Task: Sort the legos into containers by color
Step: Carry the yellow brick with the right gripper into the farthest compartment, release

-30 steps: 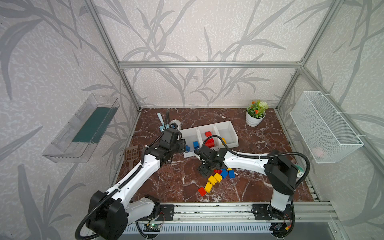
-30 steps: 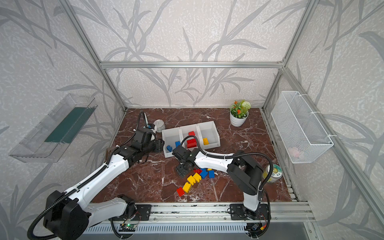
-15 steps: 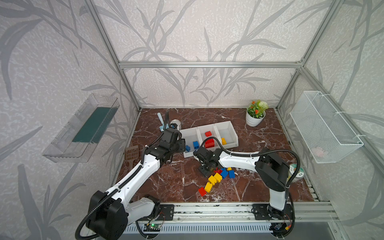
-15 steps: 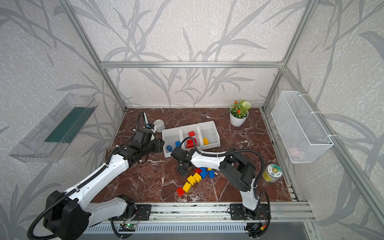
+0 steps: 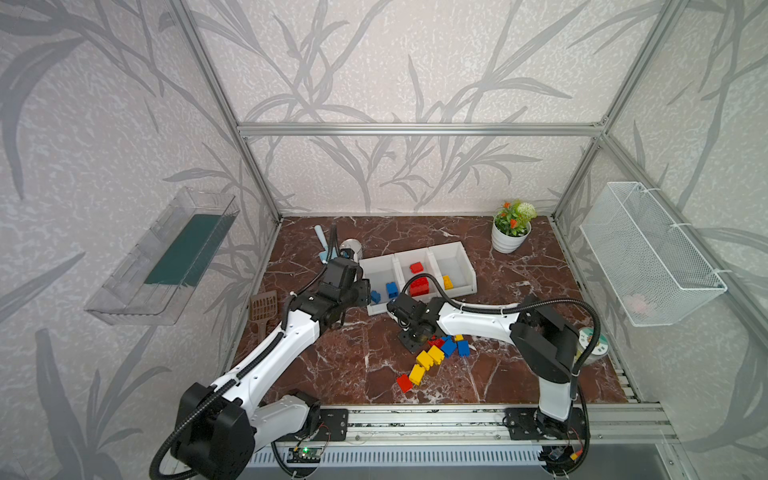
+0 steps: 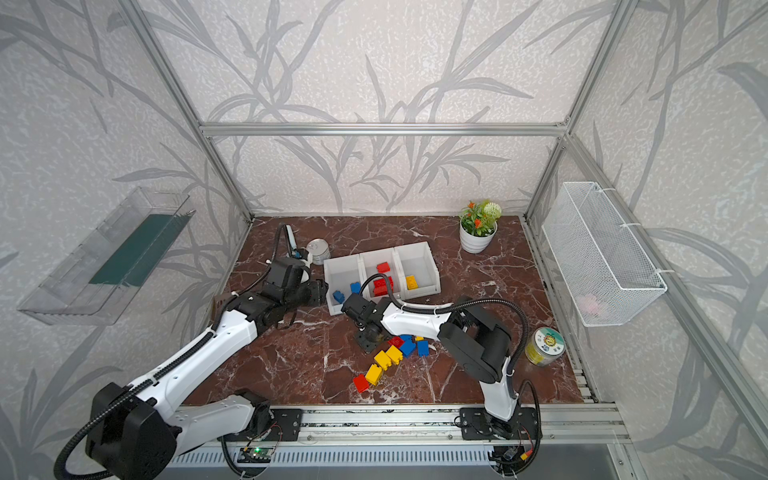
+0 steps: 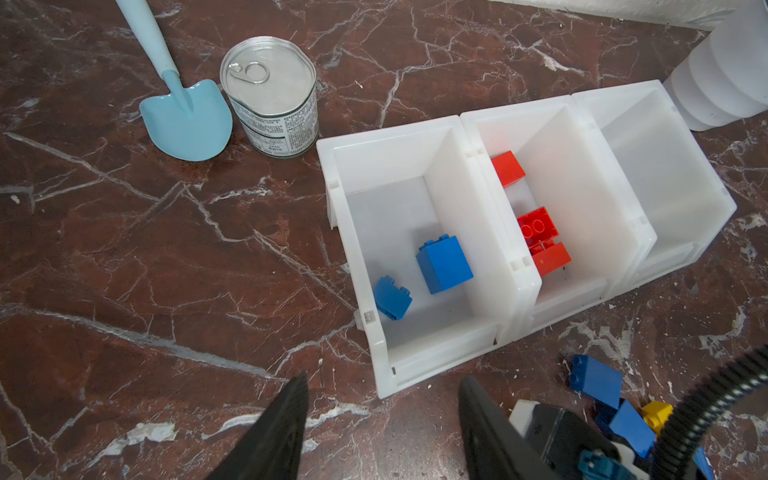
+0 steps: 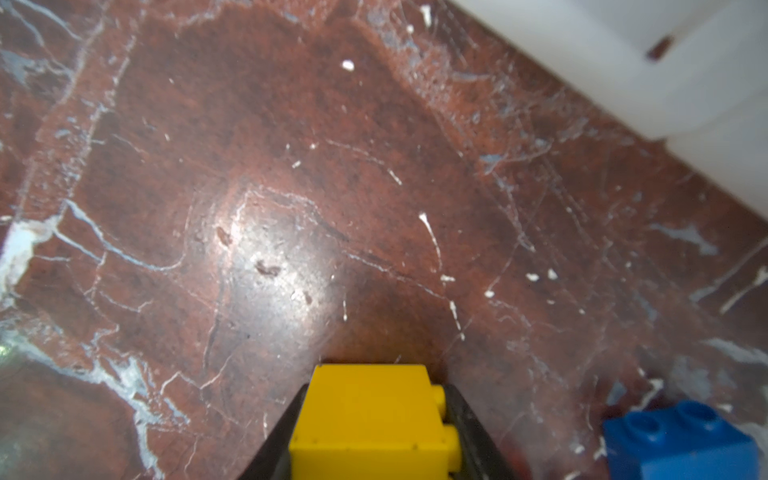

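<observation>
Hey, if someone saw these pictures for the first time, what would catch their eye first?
The bright heap of loose legos, red, yellow and blue, stands out on the dark marble table near its front middle. Behind it, three white containers hold a few sorted by color. The right wrist view shows the right pincer shut on a yellow lego.
</observation>
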Tool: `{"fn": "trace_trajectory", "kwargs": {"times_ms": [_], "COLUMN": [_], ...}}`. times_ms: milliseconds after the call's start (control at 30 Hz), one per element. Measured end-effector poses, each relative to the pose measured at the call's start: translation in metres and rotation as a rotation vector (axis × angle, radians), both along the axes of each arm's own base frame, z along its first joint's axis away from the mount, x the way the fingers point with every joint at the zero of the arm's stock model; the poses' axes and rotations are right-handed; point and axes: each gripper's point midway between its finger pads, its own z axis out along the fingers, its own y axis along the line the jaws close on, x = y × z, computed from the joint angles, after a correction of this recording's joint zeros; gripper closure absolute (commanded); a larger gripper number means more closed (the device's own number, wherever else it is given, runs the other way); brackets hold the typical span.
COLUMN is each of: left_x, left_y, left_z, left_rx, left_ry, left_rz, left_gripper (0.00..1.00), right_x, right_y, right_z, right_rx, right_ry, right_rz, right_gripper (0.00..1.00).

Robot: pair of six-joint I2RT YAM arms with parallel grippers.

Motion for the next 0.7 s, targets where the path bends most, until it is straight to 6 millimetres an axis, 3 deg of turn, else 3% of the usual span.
{"fn": "trace_trajectory", "kwargs": {"times_ms": [100, 200, 367, 500, 700], "left_x": [0.0, 0.0, -0.002, -0.006, -0.008], "left_y": [0.0, 0.001, 0.002, 0.004, 0.003], "left_z": [0.0, 0.0, 0.002, 0.001, -0.002], "left_rx": [0.0, 0.0, -0.003, -0.007, -0.024], "left_ry": [0.001, -0.001, -0.011, -0.011, -0.001], "left_rz": [0.001, 0.002, 0.005, 0.01, 0.01], "left_gripper": [0.4, 0.4, 0.39, 0.39, 0.39], "right_x": [0.003, 0.015, 0.072, 0.131, 0.187], "right_y": [-0.005, -0.013, -0.038, -0.082, -0.154], "right_z": [0.011, 0.036, 0.096, 0.132, 0.129], "right_rx": [-0.002, 0.013, 0.069, 0.08, 0.031], "right_ry": [-0.021, -0.056, -0.173, -0.282, -0.325], "right_rz": [0.006, 0.006, -0.07, -0.203, -0.397], "right_gripper": [0.63, 0.63, 0.61, 0.61, 0.61]}}
